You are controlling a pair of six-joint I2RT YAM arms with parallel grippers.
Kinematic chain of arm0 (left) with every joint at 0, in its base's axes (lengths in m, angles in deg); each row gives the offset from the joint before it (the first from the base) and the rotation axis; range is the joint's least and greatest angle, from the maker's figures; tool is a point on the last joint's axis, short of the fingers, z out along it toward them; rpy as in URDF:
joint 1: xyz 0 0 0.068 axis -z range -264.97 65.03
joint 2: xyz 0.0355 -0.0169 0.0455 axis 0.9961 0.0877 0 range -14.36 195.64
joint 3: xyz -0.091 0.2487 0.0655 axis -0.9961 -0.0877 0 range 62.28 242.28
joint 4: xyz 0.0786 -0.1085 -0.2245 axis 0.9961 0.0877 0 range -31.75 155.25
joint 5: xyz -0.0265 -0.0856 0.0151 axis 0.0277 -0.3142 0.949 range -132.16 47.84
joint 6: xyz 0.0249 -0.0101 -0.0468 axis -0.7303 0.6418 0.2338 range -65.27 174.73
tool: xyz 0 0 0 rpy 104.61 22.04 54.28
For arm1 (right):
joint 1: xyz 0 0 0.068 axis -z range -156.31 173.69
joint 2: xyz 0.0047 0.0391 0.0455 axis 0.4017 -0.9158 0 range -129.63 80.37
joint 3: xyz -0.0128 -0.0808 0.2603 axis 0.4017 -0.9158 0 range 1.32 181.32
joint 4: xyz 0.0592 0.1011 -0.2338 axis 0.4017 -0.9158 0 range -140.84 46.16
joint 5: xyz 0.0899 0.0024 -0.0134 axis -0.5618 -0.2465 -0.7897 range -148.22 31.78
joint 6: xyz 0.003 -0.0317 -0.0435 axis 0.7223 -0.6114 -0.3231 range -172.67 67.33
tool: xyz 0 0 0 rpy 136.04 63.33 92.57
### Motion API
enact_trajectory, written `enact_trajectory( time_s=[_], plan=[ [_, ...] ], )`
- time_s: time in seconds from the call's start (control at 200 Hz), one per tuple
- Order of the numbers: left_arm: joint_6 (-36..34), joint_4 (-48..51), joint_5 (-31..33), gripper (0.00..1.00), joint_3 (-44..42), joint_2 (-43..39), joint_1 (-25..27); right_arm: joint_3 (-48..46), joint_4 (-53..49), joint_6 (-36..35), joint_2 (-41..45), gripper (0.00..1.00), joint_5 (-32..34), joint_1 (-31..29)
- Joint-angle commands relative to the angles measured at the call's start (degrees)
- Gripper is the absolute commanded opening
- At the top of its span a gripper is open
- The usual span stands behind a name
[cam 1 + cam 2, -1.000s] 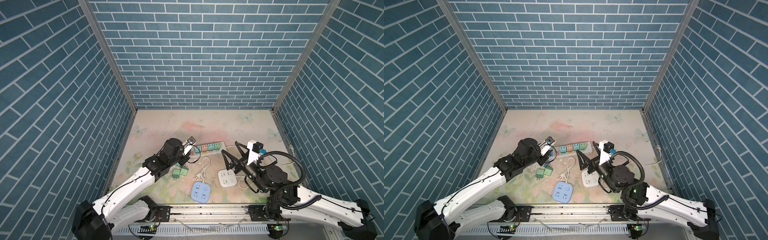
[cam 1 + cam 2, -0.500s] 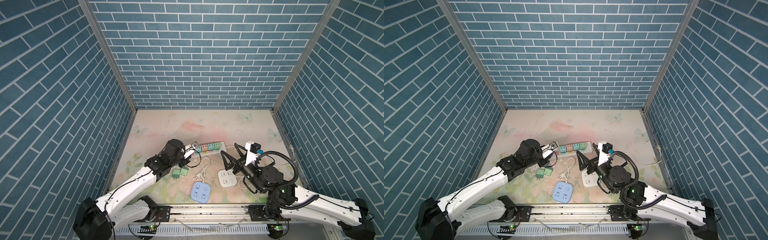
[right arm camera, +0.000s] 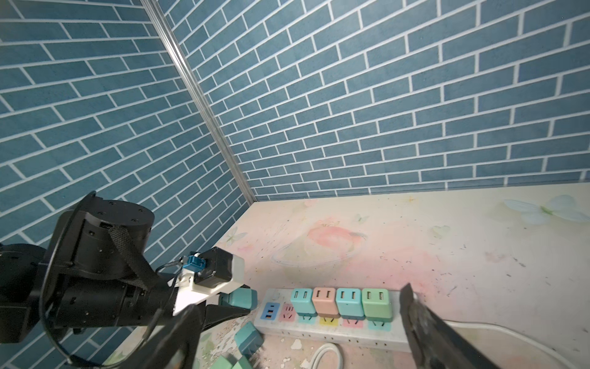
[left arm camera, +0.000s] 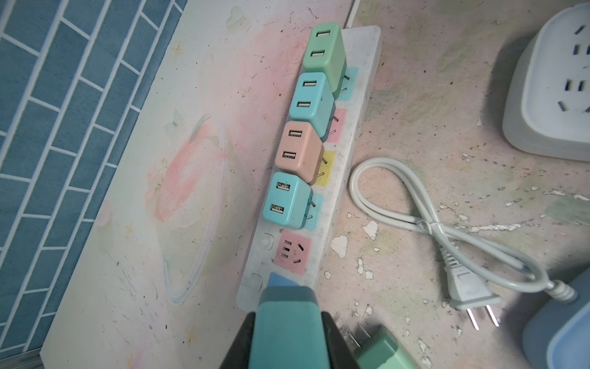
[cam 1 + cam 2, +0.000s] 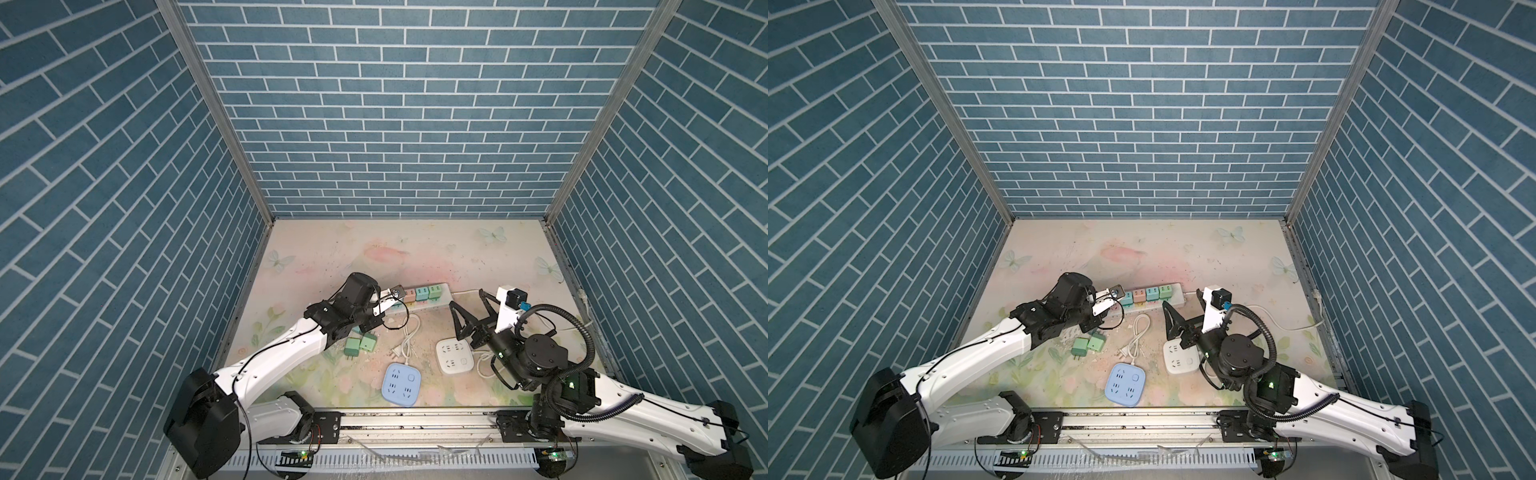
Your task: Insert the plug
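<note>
Above end of long white plastic power strip — left tool clamped on teal cube-shaped plastic plug; right tool gaping wide near strip's other end.

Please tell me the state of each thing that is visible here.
left gripper: shut on teal charger
right gripper: open, empty
power strip: four chargers plugged in, pink socket free
green chargers: loose on table
white cable: bundled, unplugged
white socket cube: empty
blue socket cube: empty

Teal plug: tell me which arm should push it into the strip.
Left. The left gripper holds the teal plug at the strip's end, near the empty pink socket; the right gripper is open and empty.
</note>
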Motion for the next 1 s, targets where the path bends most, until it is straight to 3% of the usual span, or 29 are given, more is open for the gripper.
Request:
enact_trajectory(
  time_s=[0.0,0.165,0.35,0.605,0.78,0.89,0.995],
  plan=[
    [-1.98,3.12,0.12,0.0,3.28,2.22,-0.16,-5.9,5.56,-9.91,4.12,0.99,4.01,0.49],
    [-4.98,4.31,-0.73,0.0,5.08,5.83,-0.21,-11.47,10.56,-17.13,6.84,0.99,14.74,3.88],
    [-7.71,5.86,0.27,0.0,8.47,10.52,-0.24,-11.49,3.02,-10.79,3.18,0.98,3.07,17.89],
    [-12.2,7.66,-0.31,0.0,12.53,16.94,-3.19,-13.98,10.88,-8.65,-10.07,0.98,-3.97,30.88],
    [-15.26,7.35,-2.05,0.0,14.03,20.35,-4.88,-12.9,16.64,-6.98,-23.43,0.98,-4.91,38.04],
    [-16.4,7.37,-4.24,0.0,14.71,22.21,-5.08,-11.82,16.24,-7.54,-24.51,0.98,-4.76,38.36],
    [-16.68,7.19,-5.36,0.0,15.03,23.29,-5.08,-11.25,10.81,-9.17,-20.33,0.98,-0.84,38.35]
  ],
)
